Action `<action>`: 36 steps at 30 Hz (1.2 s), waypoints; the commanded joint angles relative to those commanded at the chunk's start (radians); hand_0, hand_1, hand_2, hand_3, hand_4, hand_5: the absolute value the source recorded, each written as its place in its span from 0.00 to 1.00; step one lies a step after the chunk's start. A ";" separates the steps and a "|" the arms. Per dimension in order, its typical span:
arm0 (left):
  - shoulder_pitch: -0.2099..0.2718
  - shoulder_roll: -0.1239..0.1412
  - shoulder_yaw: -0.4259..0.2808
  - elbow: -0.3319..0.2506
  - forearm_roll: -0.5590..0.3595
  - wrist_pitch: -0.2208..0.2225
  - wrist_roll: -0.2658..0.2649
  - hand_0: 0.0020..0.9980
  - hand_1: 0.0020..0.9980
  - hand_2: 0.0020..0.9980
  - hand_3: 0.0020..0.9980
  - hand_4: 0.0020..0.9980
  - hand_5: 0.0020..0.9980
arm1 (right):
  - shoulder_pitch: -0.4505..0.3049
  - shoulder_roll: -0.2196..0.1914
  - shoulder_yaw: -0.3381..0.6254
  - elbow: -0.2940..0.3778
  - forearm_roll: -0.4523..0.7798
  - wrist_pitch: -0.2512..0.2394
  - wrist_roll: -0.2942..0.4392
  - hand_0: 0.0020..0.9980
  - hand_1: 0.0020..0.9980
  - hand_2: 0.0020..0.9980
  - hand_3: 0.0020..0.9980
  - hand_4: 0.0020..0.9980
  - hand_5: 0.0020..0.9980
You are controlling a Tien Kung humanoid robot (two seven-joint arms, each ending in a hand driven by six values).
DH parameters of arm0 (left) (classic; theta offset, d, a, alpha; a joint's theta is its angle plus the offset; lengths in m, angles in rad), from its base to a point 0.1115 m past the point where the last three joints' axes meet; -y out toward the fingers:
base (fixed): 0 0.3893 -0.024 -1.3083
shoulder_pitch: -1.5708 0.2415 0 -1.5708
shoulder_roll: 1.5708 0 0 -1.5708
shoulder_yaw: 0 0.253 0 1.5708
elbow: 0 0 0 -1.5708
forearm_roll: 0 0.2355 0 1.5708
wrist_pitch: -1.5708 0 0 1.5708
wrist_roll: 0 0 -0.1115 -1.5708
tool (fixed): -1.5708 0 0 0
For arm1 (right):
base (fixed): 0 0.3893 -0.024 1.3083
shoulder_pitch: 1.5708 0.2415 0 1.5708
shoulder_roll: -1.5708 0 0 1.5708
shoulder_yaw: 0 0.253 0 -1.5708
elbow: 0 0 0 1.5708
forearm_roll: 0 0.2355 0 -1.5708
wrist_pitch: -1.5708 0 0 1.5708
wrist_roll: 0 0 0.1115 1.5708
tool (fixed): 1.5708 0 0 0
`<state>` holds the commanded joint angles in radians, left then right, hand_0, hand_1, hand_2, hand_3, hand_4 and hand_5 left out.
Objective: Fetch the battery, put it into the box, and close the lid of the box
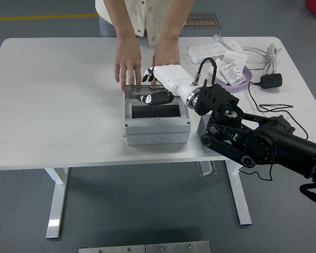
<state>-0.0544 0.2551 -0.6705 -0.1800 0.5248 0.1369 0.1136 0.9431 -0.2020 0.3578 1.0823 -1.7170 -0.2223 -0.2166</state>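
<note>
A grey box (157, 126) stands in the middle of the table, and its dark inside (155, 112) shows no battery that I can make out. Its clear lid (139, 90) is hinged at the back and stands roughly upright behind the opening. My right hand (150, 87), white with black fingertips, holds the lid's free edge, fingers behind it and thumb in front. A person at the far side rests one hand (127, 60) flat behind the box; the other hand (166, 55) is just behind my hand.
A grey block (208, 138) stands right of the box, partly hidden by my right arm (253, 142). At the back right are a white power strip (208, 50), a purple tray (241, 80) of packets, a black adapter (271, 80) and cables.
</note>
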 joint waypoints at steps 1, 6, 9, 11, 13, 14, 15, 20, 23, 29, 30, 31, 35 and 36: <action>0.000 0.000 0.000 0.000 0.000 0.000 0.000 0.58 0.58 0.55 0.56 0.54 0.00 | -0.002 -0.003 -0.002 0.008 -0.003 0.002 -0.002 0.75 0.68 0.69 0.67 0.82 0.62; 0.001 -0.001 0.004 0.000 -0.007 0.000 -0.002 0.58 0.58 0.55 0.56 0.54 0.00 | -0.014 -0.014 -0.010 0.044 -0.016 0.020 -0.016 0.75 0.68 0.69 0.67 0.82 0.62; 0.002 -0.002 0.004 0.000 -0.008 0.000 -0.002 0.58 0.58 0.55 0.56 0.54 0.00 | -0.021 -0.022 -0.012 0.064 -0.024 0.033 -0.024 0.75 0.68 0.69 0.67 0.82 0.62; 0.002 -0.002 0.003 0.000 -0.007 0.001 -0.002 0.58 0.58 0.55 0.56 0.54 0.00 | -0.025 -0.026 -0.013 0.077 -0.028 0.042 -0.030 0.75 0.68 0.69 0.67 0.82 0.62; 0.003 -0.003 0.000 0.000 -0.005 0.001 -0.001 0.58 0.58 0.55 0.56 0.54 0.00 | -0.027 -0.029 -0.012 0.090 -0.033 0.052 -0.036 0.74 0.68 0.69 0.67 0.82 0.61; 0.004 -0.003 -0.001 0.000 -0.004 0.001 0.000 0.58 0.58 0.55 0.56 0.54 0.00 | -0.028 -0.031 -0.011 0.095 -0.035 0.055 -0.039 0.74 0.68 0.69 0.67 0.82 0.61; 0.004 -0.003 -0.002 0.000 -0.003 0.001 0.000 0.58 0.58 0.55 0.56 0.54 0.00 | -0.029 -0.032 -0.009 0.100 -0.036 0.060 -0.041 0.74 0.68 0.69 0.67 0.82 0.61; 0.006 -0.004 -0.006 0.000 -0.001 0.001 0.001 0.58 0.58 0.55 0.56 0.54 0.00 | -0.032 -0.039 0.006 0.127 -0.043 0.082 -0.055 0.73 0.68 0.69 0.67 0.81 0.61; 0.006 -0.005 -0.007 0.000 0.000 0.001 0.001 0.58 0.58 0.55 0.56 0.54 0.00 | -0.038 -0.044 0.017 0.145 -0.044 0.097 -0.064 0.73 0.68 0.69 0.67 0.81 0.61; 0.007 -0.006 -0.007 0.000 -0.001 0.001 0.000 0.58 0.58 0.55 0.56 0.54 0.00 | -0.056 -0.056 0.022 0.177 -0.040 0.133 -0.083 0.74 0.68 0.69 0.67 0.81 0.61; 0.007 -0.006 -0.006 0.000 -0.002 0.001 0.000 0.58 0.58 0.55 0.56 0.54 0.00 | -0.060 -0.059 0.020 0.182 -0.040 0.137 -0.085 0.74 0.68 0.69 0.67 0.81 0.61; 0.007 -0.006 -0.007 0.000 -0.001 0.001 0.000 0.58 0.58 0.55 0.56 0.54 0.00 | -0.064 -0.061 0.020 0.187 -0.040 0.140 -0.086 0.74 0.68 0.69 0.67 0.81 0.60; 0.008 -0.006 -0.009 0.000 0.001 0.001 0.001 0.58 0.58 0.55 0.56 0.54 0.00 | -0.071 -0.067 0.026 0.199 -0.042 0.145 -0.089 0.74 0.68 0.69 0.67 0.81 0.60; 0.008 -0.006 -0.009 0.000 0.002 0.001 0.001 0.58 0.58 0.55 0.56 0.54 0.00 | -0.073 -0.068 0.031 0.201 -0.044 0.146 -0.089 0.74 0.68 0.69 0.67 0.81 0.60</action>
<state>-0.0461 0.2488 -0.6797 -0.1800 0.5267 0.1383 0.1144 0.8703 -0.2702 0.3889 1.2835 -1.7606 -0.0762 -0.3059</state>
